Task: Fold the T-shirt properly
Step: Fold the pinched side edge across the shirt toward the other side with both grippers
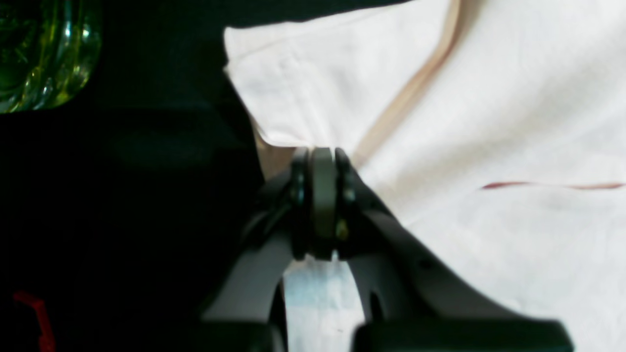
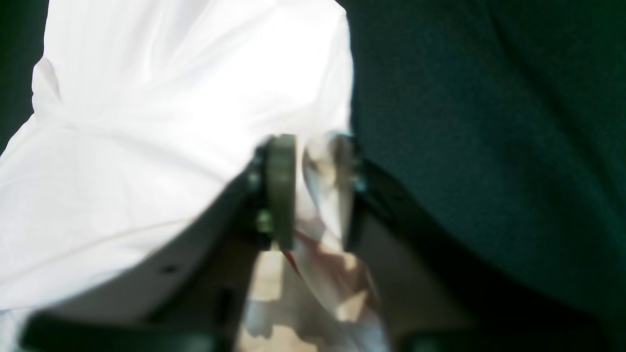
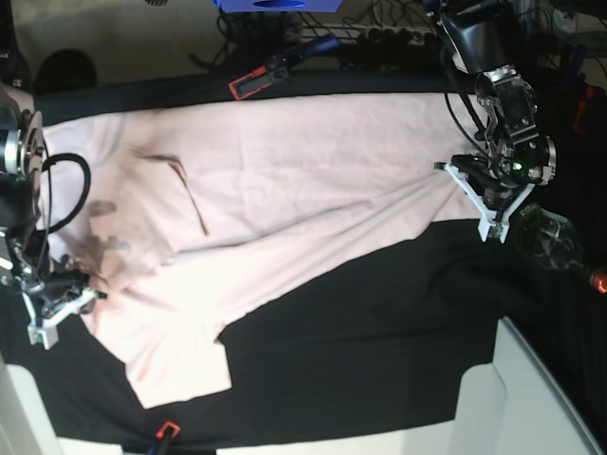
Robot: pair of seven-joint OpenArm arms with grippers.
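The large pale pink short-sleeved cotton T-shirt (image 3: 266, 190) lies spread across the black table cloth (image 3: 379, 322), plain side up, filling most of the far half of the table in your base view. One sleeve (image 3: 180, 365) hangs toward the near edge on that view's left. A long diagonal ridge of cloth runs from the shirt's right-hand edge down toward that sleeve.

Left gripper (image 1: 320, 156): the pads are pressed together on the shirt's edge, with a strip of cloth pinched between them. You can see a folded flap just beyond the fingertips in the left wrist view, and a thin reddish line on the fabric to the right.

Right gripper (image 2: 310, 146): cloth sits bunched between the two pads, which stand slightly apart with fabric in the gap. The picture is blurred, so whether it is pinched firmly cannot be told. In the base view this gripper sits at the shirt's left edge.

Containers: a green glass bottle (image 1: 41, 54) lies on the cloth just beside the left arm; you cannot tell its contents.

Surroundings: a red-and-black clip (image 3: 249, 85) grips the far table edge, another (image 3: 166, 434) the near edge. Cables clutter the floor beyond the table.
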